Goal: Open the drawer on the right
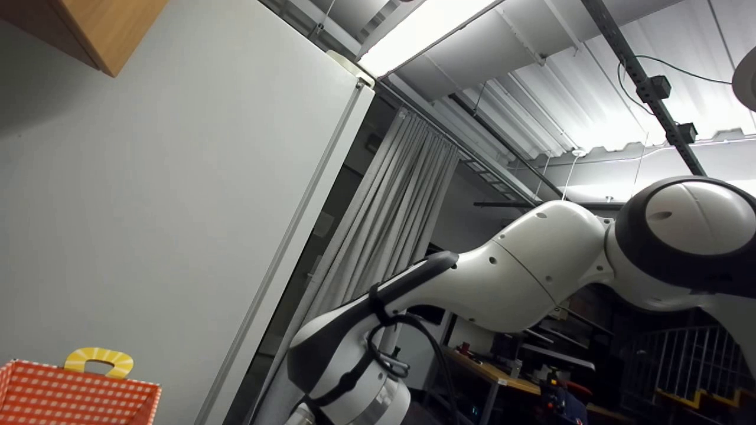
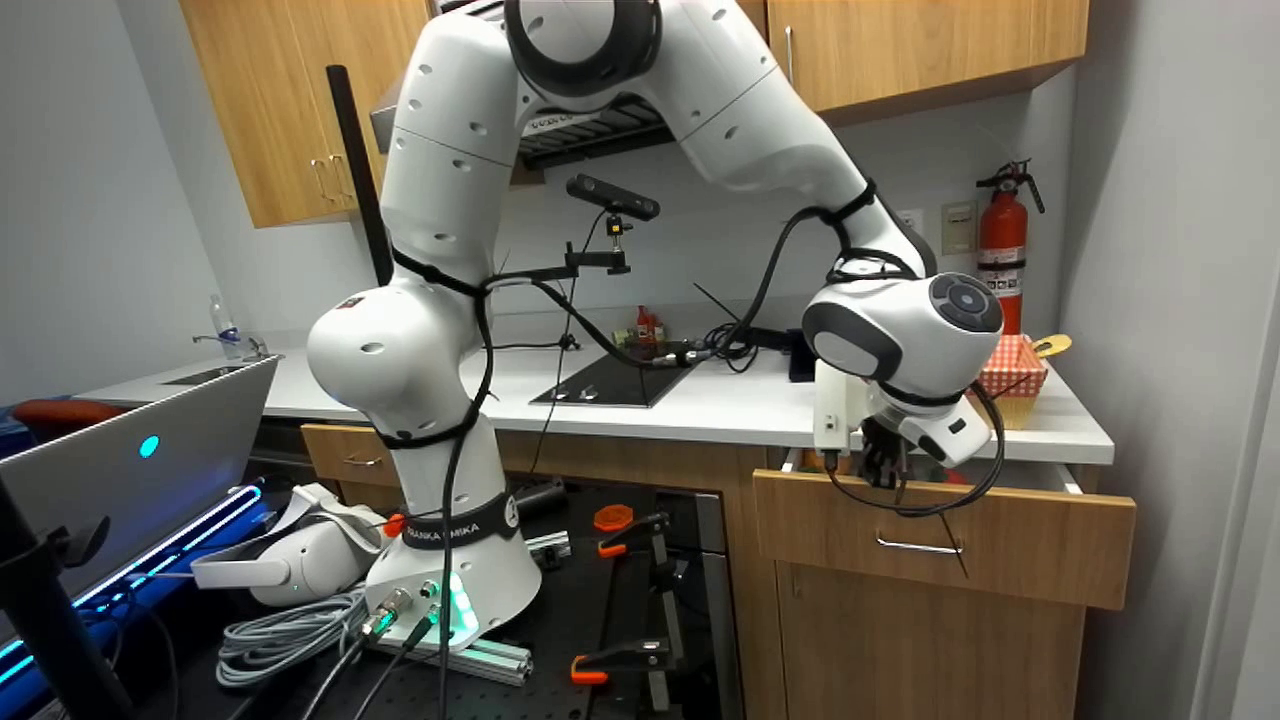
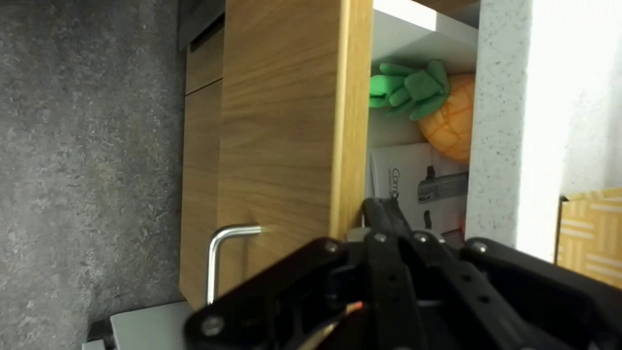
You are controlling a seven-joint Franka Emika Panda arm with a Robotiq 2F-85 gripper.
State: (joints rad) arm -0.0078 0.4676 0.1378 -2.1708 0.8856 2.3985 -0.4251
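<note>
The right drawer [image 2: 1040,545] has a wooden front with a silver handle [image 2: 915,546]. It stands partly pulled out under the white counter in an exterior view. In the wrist view the drawer front [image 3: 282,126] and its handle [image 3: 212,262] are on the left. The drawer opening shows a plush pineapple [image 3: 449,119] and a white printed sheet or box [image 3: 403,167]. My gripper [image 3: 381,201] is shut with its fingertips together and nothing seen between them. The tips are at the opening, close behind the top edge of the drawer front; whether they touch it is unclear. The gripper also shows above the drawer [image 2: 882,470].
The counter edge [image 3: 500,121] lies right of the opening in the wrist view. A red checkered basket [image 2: 1012,370] and a fire extinguisher [image 2: 1003,250] stand on the counter beside the arm. A wall [image 2: 1180,350] rises close to the drawer's right. A cable [image 2: 960,500] hangs from the wrist before the drawer.
</note>
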